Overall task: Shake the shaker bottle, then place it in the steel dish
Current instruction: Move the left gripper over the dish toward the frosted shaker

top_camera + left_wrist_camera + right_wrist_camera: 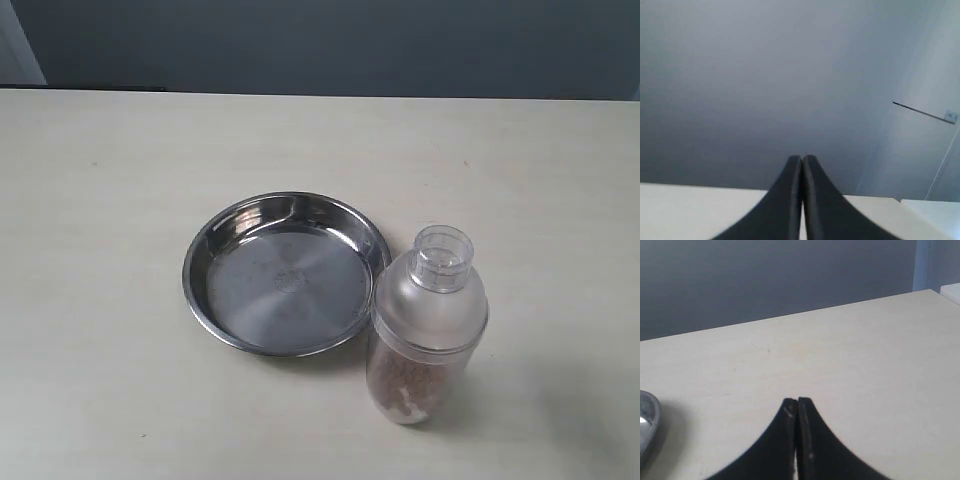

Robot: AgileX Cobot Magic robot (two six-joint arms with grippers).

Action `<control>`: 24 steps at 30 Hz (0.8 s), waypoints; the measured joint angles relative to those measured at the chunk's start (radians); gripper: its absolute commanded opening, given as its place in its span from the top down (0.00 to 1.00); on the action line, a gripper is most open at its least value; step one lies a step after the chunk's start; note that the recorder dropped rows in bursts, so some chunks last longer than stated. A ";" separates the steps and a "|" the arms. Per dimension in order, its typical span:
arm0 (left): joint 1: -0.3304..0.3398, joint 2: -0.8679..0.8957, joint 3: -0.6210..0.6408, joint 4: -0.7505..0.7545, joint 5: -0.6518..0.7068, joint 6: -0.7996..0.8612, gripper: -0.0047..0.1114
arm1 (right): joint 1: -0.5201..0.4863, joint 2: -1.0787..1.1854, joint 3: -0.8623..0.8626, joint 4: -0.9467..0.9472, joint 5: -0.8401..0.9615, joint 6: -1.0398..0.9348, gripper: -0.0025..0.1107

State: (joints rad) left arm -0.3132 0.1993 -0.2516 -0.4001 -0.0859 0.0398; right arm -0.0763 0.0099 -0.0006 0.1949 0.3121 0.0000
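Observation:
The shaker bottle (427, 325) stands upright on the table, frosted and clear, with brown and white grains at its base. It sits just right of the steel dish (286, 272), close to the rim. The dish lies flat with nothing in it. Neither gripper shows in the exterior view. My left gripper (802, 159) is shut on nothing, its black fingers pressed together above the table's edge. In its own view, my right gripper (797, 401) is shut as well, holding nothing, over bare tabletop; a sliver of the steel dish (646, 422) appears at that view's edge.
The pale tabletop (120, 180) stretches wide around the dish and bottle. A dark grey wall (330, 45) runs behind the table's far edge.

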 measured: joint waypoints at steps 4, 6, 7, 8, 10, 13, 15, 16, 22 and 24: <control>-0.150 0.352 -0.139 0.351 -0.256 -0.085 0.95 | 0.000 0.000 0.000 0.000 0.000 0.000 0.98; -0.212 0.534 -0.176 0.513 -0.389 -0.174 0.95 | 0.000 0.000 0.000 0.000 0.000 0.000 0.98; -0.235 0.654 -0.182 0.564 -0.465 -0.232 0.95 | 0.000 0.000 0.000 0.000 0.000 0.000 0.98; -0.241 0.719 -0.182 0.577 -0.513 -0.260 0.95 | 0.000 0.000 0.000 0.000 0.000 0.000 0.98; -0.250 0.906 -0.182 0.619 -0.641 -0.332 0.95 | 0.000 0.000 0.000 0.000 0.000 0.000 0.98; -0.250 0.998 -0.182 0.652 -0.754 -0.366 0.95 | 0.000 0.000 0.000 0.000 0.000 0.000 0.98; -0.250 1.048 -0.187 0.696 -0.830 -0.378 0.92 | 0.000 0.000 0.000 0.000 0.000 0.000 0.98; -0.250 1.062 -0.194 0.718 -0.844 -0.380 0.88 | 0.000 0.000 0.000 0.000 0.000 0.000 0.98; -0.250 1.115 -0.242 0.871 -0.939 -0.389 0.27 | 0.000 0.000 0.000 0.000 0.000 0.000 0.98; -0.250 1.131 -0.264 0.890 -0.958 -0.392 0.05 | 0.000 0.000 0.000 0.000 0.000 0.000 0.98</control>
State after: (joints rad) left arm -0.5627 1.3301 -0.5156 0.4903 -1.0435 -0.3525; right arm -0.0763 0.0099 -0.0006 0.1949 0.3121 0.0000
